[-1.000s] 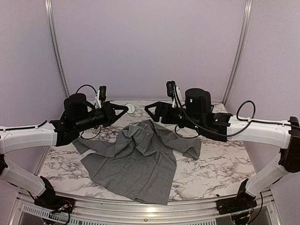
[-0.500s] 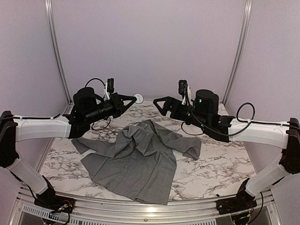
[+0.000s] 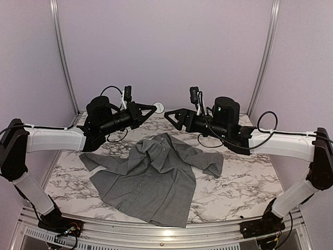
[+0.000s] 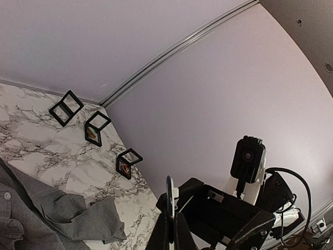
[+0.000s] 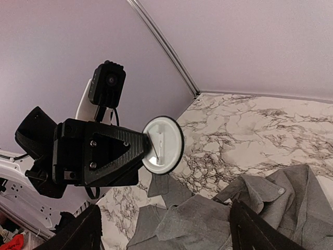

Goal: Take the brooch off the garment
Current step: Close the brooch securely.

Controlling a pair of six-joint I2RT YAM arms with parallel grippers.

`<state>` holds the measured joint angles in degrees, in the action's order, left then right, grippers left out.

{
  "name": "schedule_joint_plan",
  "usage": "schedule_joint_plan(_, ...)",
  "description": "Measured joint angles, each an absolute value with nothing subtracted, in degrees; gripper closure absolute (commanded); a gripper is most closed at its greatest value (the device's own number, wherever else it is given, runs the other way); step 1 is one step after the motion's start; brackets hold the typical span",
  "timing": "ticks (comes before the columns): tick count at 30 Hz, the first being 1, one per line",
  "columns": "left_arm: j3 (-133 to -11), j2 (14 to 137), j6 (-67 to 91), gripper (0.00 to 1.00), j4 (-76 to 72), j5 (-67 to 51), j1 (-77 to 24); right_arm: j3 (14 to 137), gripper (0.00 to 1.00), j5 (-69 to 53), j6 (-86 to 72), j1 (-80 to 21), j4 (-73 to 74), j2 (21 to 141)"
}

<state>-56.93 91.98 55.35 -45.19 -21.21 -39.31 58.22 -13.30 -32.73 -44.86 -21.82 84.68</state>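
Observation:
The garment (image 3: 151, 177), a grey collared button-up shirt, lies spread on the marble table (image 3: 244, 182). My left gripper (image 3: 152, 109) hangs high above the shirt's collar, shut on the brooch (image 3: 157, 107), a round white disc with a dark rim. The left wrist view shows the brooch (image 4: 170, 195) edge-on, pinched at the tips of the left gripper (image 4: 171, 221). My right gripper (image 3: 170, 117) stands open a short way right of the disc, pointing at it. In the right wrist view the brooch (image 5: 163, 145) shows its pin-back face above the right gripper (image 5: 164, 219), whose fingers are wide apart with nothing between them.
Three small black display frames (image 4: 66, 108), (image 4: 97, 127), (image 4: 127, 162) stand along the table's far right edge by the wall. A shirt sleeve (image 3: 210, 162) stretches to the right. Purple walls close the back and sides.
Both arms have risen and closed in on each other. The left gripper carried the brooch up and to the right, and the right gripper swung left until its open jaws face the disc.

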Motion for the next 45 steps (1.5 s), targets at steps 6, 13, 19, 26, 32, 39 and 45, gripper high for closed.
schedule_joint_plan(6, -57.80, 92.82, 55.59, 1.00, -46.63, -22.17, -39.24, 58.22, 0.23, -17.12, -32.80, -44.34, -23.81, 84.86)
schedule_joint_plan(13, -57.80, 92.86, 55.59, 1.00, -47.62, -23.14, -39.24, 58.19, 0.27, -19.86, -33.91, -44.34, -26.52, 84.86)
schedule_joint_plan(19, -57.80, 92.86, 55.59, 1.00, -48.18, -23.64, -39.24, 57.69, 0.32, -21.19, -35.07, -44.34, -28.40, 84.88)
schedule_joint_plan(26, -57.80, 92.86, 55.83, 1.00, -49.28, -24.64, -39.24, 57.12, 0.31, -19.84, -36.07, -44.27, -29.08, 84.88)
schedule_joint_plan(32, -57.78, 92.86, 56.86, 1.00, -52.88, -27.09, -39.27, 58.43, 0.35, -19.66, -37.95, -43.77, -31.11, 87.20)
schedule_joint_plan(39, -57.76, 92.86, 57.28, 1.00, -55.02, -29.12, -39.42, 58.92, 0.43, -21.91, -42.09, -42.28, -36.14, 90.32)
schedule_joint_plan(45, -57.74, 93.23, 57.28, 1.00, -55.29, -30.06, -39.72, 60.12, 0.46, -23.55, -43.79, -42.09, -38.79, 90.89)
